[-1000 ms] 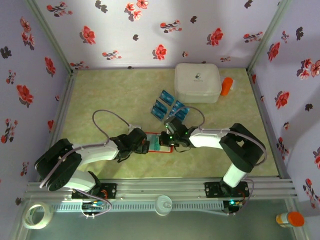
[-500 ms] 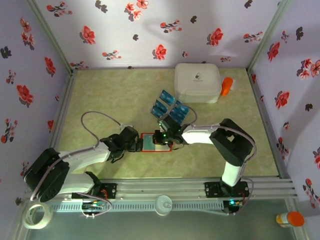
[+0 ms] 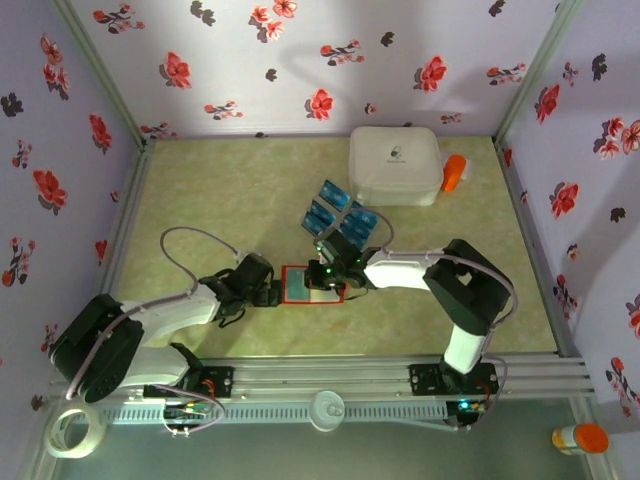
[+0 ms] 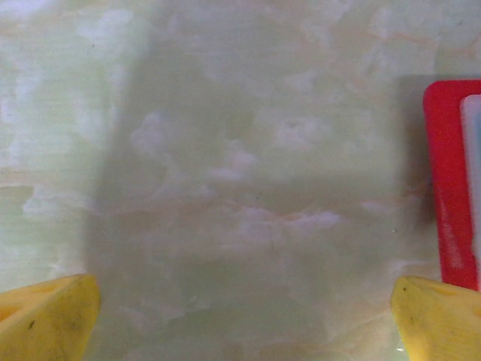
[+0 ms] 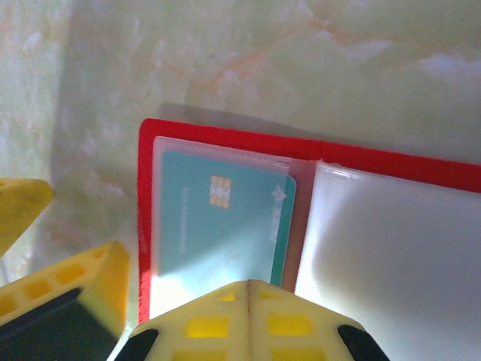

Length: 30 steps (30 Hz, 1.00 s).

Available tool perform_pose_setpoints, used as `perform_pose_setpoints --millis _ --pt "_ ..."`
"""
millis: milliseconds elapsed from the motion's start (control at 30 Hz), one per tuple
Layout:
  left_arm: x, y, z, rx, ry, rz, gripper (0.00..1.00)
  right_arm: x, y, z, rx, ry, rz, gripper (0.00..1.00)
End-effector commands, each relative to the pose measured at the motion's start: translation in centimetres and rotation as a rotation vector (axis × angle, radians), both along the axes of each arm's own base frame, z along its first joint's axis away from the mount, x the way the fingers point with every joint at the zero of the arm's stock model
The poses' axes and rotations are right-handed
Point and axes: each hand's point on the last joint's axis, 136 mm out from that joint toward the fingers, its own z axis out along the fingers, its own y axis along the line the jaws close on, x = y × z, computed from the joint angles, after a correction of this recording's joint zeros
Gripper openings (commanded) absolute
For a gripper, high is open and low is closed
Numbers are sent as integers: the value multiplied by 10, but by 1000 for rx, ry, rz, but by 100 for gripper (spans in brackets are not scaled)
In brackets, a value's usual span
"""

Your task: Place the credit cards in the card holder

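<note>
While the card holder lies open and flat, one teal card sits in a clear pocket; the loose credit cards lie just behind it; the right gripper is clenched on nothing visible, over the holder; the left gripper stands released beside its red edge; the cards appear light, stiff and slick; pinching one edge seems soundest.

The top camera looks down from above the near edge over the whole table. Both wrist cameras face down, very close; all three share the card holder.
</note>
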Motion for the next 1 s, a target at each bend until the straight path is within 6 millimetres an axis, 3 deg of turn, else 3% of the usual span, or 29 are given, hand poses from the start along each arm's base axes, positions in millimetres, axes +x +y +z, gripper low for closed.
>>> perform_pose_setpoints --millis 0,633,967 --pt "2 -4 -3 -14 17 5 100 1 -1 15 -17 -41 12 0" --pt "-1 -2 -14 -4 35 5 100 -1 3 -11 -46 7 28 0" --pt "-1 -3 -15 -7 37 4 100 -5 15 -10 -34 17 46 0"
